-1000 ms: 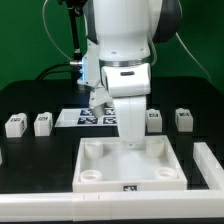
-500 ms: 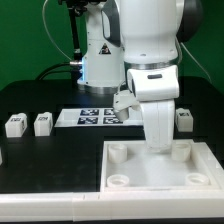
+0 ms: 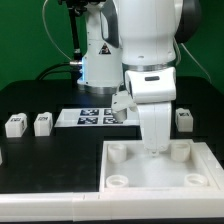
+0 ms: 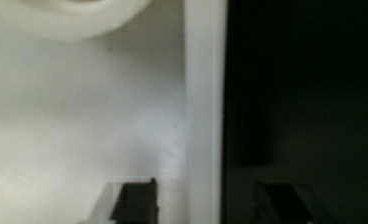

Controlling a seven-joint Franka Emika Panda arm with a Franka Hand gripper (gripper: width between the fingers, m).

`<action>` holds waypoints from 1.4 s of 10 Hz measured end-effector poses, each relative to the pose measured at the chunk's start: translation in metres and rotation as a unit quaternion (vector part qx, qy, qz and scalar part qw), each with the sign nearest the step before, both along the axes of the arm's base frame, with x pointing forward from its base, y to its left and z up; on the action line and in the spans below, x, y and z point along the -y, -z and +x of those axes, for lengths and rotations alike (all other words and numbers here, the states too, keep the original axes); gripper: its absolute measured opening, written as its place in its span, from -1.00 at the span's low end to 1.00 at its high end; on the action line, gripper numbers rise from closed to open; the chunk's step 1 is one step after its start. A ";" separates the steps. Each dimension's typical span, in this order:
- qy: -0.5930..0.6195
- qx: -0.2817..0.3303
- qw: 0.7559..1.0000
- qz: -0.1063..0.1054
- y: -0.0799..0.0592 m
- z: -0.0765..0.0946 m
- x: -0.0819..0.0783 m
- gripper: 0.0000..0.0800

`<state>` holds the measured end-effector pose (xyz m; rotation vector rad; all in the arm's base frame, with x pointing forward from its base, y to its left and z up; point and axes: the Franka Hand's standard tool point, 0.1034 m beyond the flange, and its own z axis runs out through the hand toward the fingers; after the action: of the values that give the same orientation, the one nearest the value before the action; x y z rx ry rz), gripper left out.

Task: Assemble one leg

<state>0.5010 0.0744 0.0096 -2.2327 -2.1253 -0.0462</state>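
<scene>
White tray (image 3: 156,176) — gripper (image 4: 207,202) astride wall

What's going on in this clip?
The Panda arm's gripper sits at the far wall of the large white tray-like part. In the wrist view its fingers straddle that wall with a gap showing, so it looks open. No leg is held: one leg and another leg stand at the exterior view's left, a third leg at its right.

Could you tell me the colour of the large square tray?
The large square tray is white; exterior view.
</scene>
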 end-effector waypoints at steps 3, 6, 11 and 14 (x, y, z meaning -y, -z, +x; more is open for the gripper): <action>0.004 0.002 1.000 0.000 -0.002 0.001 0.000 0.58; 0.022 0.013 1.000 -0.004 -0.020 0.004 -0.002 0.62; 0.074 0.034 0.997 -0.011 -0.057 -0.031 -0.002 0.62; 0.119 0.028 0.992 -0.011 -0.054 -0.031 -0.001 0.62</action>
<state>0.4695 0.0757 0.0639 -2.5137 -1.8808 -0.0972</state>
